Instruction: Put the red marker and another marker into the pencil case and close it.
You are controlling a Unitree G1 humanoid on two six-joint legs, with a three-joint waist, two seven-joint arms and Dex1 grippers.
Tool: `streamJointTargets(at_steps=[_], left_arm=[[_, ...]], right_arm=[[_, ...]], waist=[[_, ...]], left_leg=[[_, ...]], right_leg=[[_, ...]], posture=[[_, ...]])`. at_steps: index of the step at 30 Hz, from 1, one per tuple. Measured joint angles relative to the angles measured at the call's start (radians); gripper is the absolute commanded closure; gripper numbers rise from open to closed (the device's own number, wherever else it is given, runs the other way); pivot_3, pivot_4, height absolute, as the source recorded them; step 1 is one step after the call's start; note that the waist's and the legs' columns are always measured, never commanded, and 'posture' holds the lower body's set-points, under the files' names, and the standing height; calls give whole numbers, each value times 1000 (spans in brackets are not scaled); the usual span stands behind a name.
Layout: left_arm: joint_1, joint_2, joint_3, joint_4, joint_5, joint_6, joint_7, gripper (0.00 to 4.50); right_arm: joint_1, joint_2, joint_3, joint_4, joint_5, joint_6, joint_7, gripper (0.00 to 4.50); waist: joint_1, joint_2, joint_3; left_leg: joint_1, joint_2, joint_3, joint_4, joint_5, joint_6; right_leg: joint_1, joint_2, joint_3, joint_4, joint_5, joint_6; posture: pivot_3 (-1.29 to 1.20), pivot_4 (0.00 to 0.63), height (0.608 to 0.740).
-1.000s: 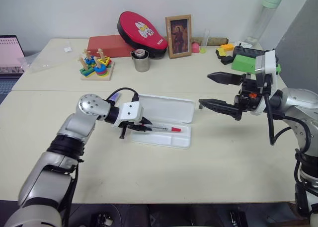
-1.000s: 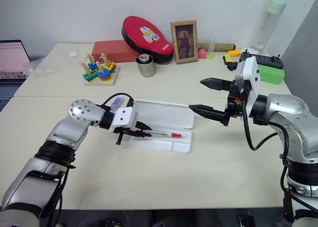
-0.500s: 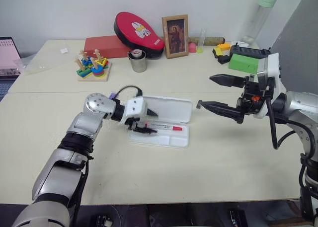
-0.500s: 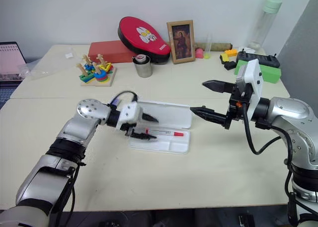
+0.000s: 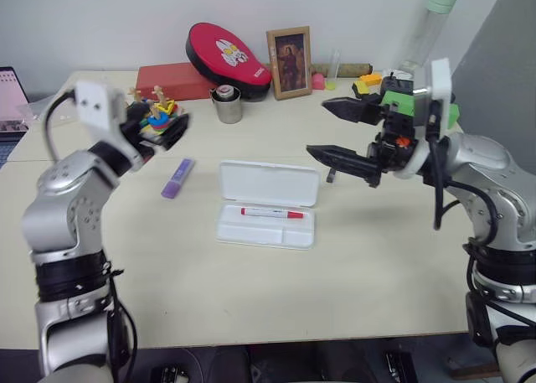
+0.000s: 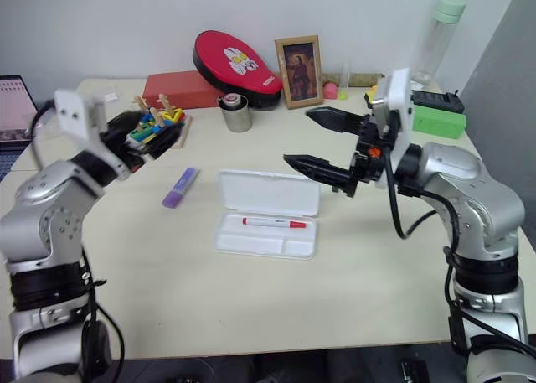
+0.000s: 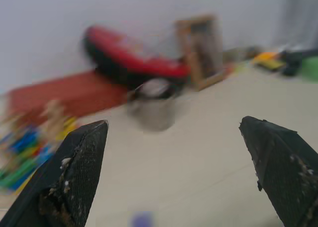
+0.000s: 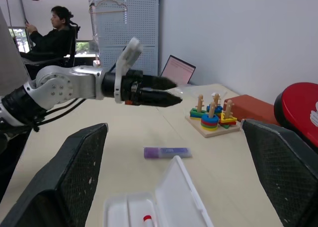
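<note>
Item: pencil case [image 5: 268,205], white, lid laid open, at mid-bench. Contents: red marker [image 5: 272,213], lying lengthwise in the tray.

Item: purple highlighter [image 5: 177,178], flat on the bench [image 5: 251,291], just beside the case on the robot's left, apart from it.

Left end effector [image 5: 172,130]: fingers spread, nothing held, raised above the bench near the stacking toy [image 6: 159,119].

Right end effector [image 6: 311,140]: fingers spread, empty, held above the bench beyond the case's right end.

Step judged in hand: fetching the highlighter. It is best approached from above, gripped across its narrow sides, and laid parallel to the red marker.

Labels: the highlighter's label cannot be read; no writing is legible.
</note>
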Motion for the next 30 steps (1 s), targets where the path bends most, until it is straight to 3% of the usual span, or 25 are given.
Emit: streamJointTargets(at_steps=[7,15,20,30], left_arm=[[79,-18,-76,146,67,-97,-11,17],[10,-59,-186,420,126,-210,-62,17],[-34,-59,-207,484,146,-238,-69,774],[-39,-59,-226,492,149,-254,-89,2835]], right_arm=[[-39,67,72,30,-34,-25,2,0],[-66,93,91,30,-38,-34,-1,0],[-65,92,91,26,-38,-30,-10,0],[-59,88,91,0,-36,-20,-26,0]], waist=[[29,-1,0],[33,-1,0],[32,-1,0],[30,0,0]], left_leg=[[-1,0,0,0,0,0],[-1,0,0,-1,0,0],[-1,0,0,-1,0,0],[0,0,0,0,0,0]], right_leg=[[0,-1,-1,0,0,0],[-1,0,-1,1,0,0],[-1,0,-1,1,0,0],[-1,0,-1,2,0,0]], posture=[[0,150,740],[0,150,740],[0,150,740],[0,150,740]])
